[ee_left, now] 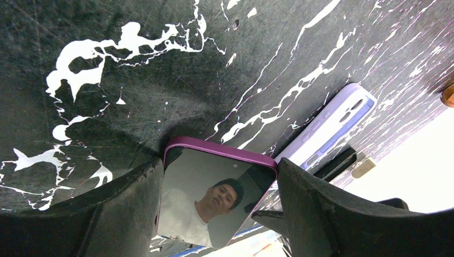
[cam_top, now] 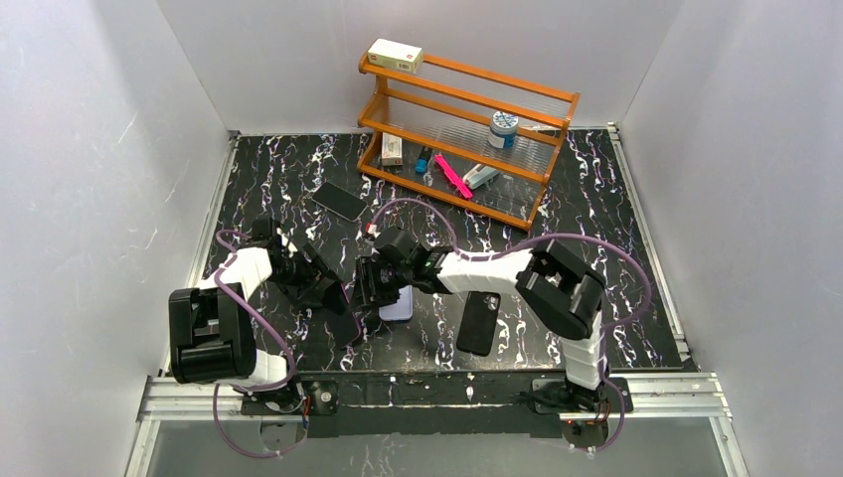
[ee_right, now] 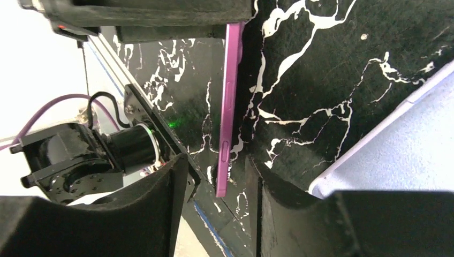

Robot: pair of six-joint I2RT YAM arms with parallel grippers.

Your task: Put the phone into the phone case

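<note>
A black table (cam_top: 616,248) veined with white sits between plain white walls (cam_top: 99,149), and a wooden rack (cam_top: 502,79) stands at its back. The rack has a small box (cam_top: 395,56) on its top rail and a jar (cam_top: 504,129) on its shelf.

The black phone (cam_top: 340,201) lies flat on the table just in front of the rack's left end, and neither of my grippers touches it. The phone case (cam_top: 478,323) lies well in front of the rack, towards the near edge, with its camera cutout at the end nearer the rack. It is apart from both of my grippers.

My left gripper (ee_left: 219,168) is out in front of the rack's left half. It is clamped on a purple-edged phone (ee_left: 214,198), with one finger pressed to each long side. That phone's glossy screen faces my wrist camera and mirrors the room.

My right gripper (ee_right: 219,176) is just beside it, on the side towards the rack's middle. Its jaws are parted. My right wrist camera sees the purple-edged phone edge-on, with its free end in the gap between my fingers. I cannot tell whether either finger touches it.

A second, lavender phone (cam_top: 398,303) case lies flat on the table just beside my right gripper, with its open side facing up.
</note>
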